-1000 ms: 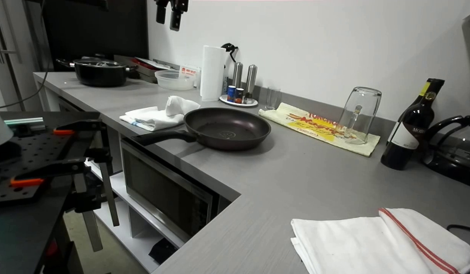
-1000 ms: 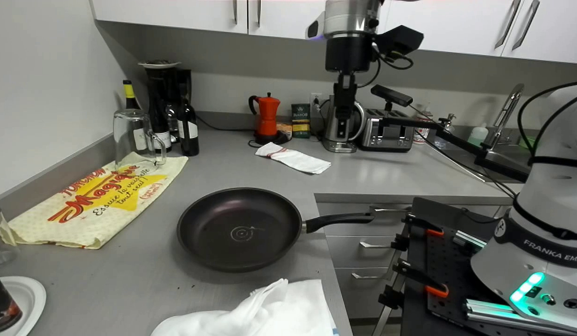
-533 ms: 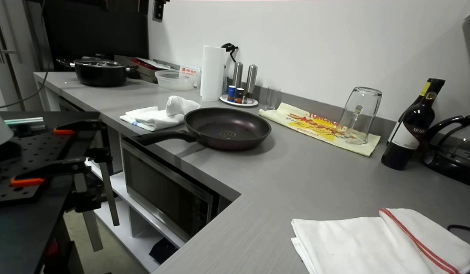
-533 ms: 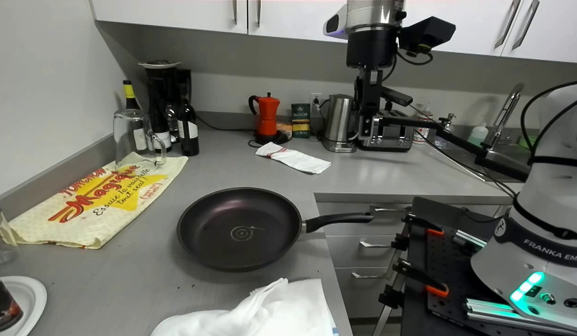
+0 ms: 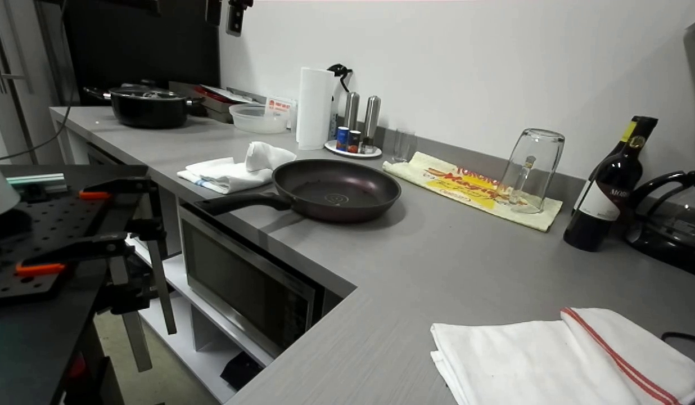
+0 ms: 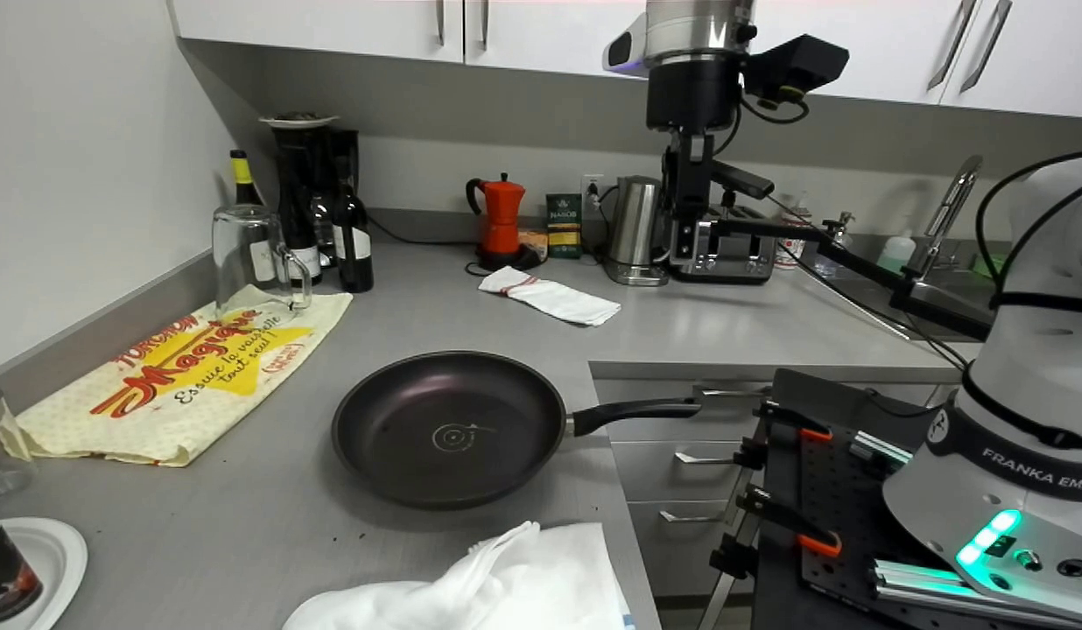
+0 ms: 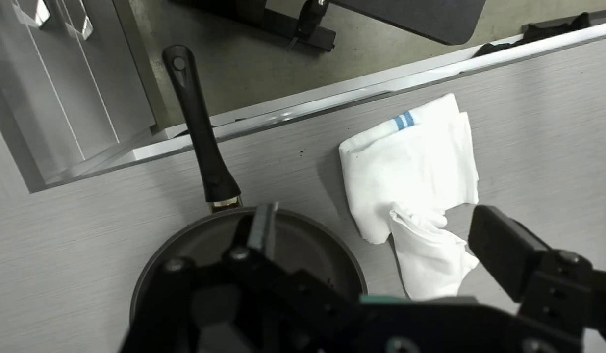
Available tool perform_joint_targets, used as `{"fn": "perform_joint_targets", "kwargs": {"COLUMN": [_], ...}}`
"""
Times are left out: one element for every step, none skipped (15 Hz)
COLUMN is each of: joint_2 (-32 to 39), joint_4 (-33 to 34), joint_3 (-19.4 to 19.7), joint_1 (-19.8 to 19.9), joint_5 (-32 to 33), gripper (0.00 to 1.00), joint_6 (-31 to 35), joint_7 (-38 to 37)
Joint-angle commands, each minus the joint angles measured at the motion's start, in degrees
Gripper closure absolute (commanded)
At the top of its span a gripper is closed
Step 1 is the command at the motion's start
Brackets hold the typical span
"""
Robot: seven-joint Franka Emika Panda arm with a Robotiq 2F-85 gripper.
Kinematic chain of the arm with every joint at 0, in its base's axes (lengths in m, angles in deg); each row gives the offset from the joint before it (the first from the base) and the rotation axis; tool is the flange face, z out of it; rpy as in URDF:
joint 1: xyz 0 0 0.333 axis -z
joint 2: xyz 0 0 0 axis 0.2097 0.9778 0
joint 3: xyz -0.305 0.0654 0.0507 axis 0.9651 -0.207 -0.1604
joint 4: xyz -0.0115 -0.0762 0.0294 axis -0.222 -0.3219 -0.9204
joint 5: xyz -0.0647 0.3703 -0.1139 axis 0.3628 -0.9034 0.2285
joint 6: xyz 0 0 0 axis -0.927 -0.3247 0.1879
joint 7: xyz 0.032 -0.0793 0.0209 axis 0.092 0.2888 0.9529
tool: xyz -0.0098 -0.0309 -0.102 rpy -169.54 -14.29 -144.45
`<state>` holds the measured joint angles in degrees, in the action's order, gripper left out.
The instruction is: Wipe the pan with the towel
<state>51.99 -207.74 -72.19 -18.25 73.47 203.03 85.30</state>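
Note:
A dark frying pan sits on the grey counter in both exterior views, its black handle reaching past the counter edge. A white towel with blue stripes lies beside it, folded with one bunched end standing up. My gripper is high above the counter; only its fingertips show at the top in an exterior view. In the wrist view my gripper is open and empty, with the towel below between the fingers. The pan is below the left finger, partly hidden by it.
A red-striped white towel lies near the counter corner. A yellow printed cloth bears an upturned glass mug. Wine bottles, a kettle and a toaster stand behind. A paper towel roll stands near the wall.
Over the last second my gripper has moved left and up in an exterior view, and right in the other view, then dipped slightly. The pan and towels have not moved.

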Motion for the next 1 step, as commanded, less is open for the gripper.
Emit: {"fn": "perform_joint_targets", "kwargs": {"joint_2": [0.03], "joint_4": [0.07], "joint_3": [0.58], "joint_1": [-0.64], "joint_5": [0.30], "gripper": [0.00], "joint_6": [-0.05], "joint_7": [-0.28]}}
